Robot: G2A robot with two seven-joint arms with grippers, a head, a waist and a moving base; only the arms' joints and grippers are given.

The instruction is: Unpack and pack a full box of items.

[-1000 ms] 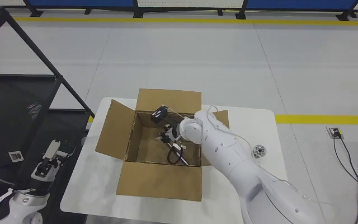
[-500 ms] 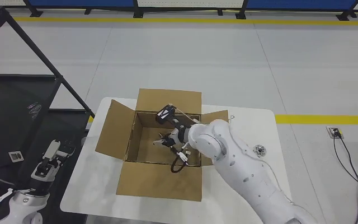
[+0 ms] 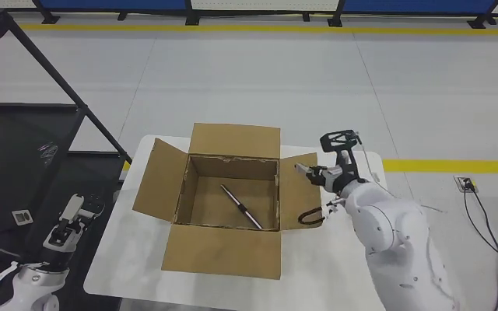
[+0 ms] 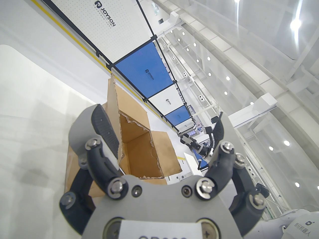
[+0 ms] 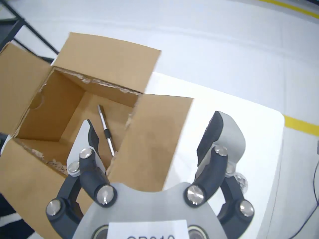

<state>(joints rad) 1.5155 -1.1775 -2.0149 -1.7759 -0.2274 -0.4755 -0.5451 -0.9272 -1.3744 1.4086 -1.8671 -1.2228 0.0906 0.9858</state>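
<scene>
White table [image 3: 117, 260] carries an open cardboard box [image 3: 222, 250], all four flaps splayed out. The top view gives the layout: the right gripper [image 3: 310, 172] is at the box's 3 o'clock over the right-hand flap, and the left gripper [image 3: 77, 207] is parked off the table edge at about 8 o'clock, well apart from the box. The right wrist view adds the claw state. The right gripper [image 5: 152, 119] has its fingers spread wide with nothing between them, hanging above that flap of the box [image 5: 159, 138]. In the left wrist view the left gripper [image 4: 159, 116] is likewise spread and empty, tilted up, with the box [image 4: 139, 125] beyond it. A slim metal rod [image 3: 240, 205] lies flat on the box floor, running 11 to 5 o'clock. The right wrist view shows a dark collar partway along the rod [image 5: 106, 130], plus a small shiny crinkled ball [image 5: 242, 180] on the table just behind its finger linkage. Versus 1 s and 0.5 s ago, the right arm was down inside the box and covered most of the floor; it has now pulled out to 3 o'clock. It now sits over the spot where the ball lay in plain sight. Left arm unchanged.
</scene>
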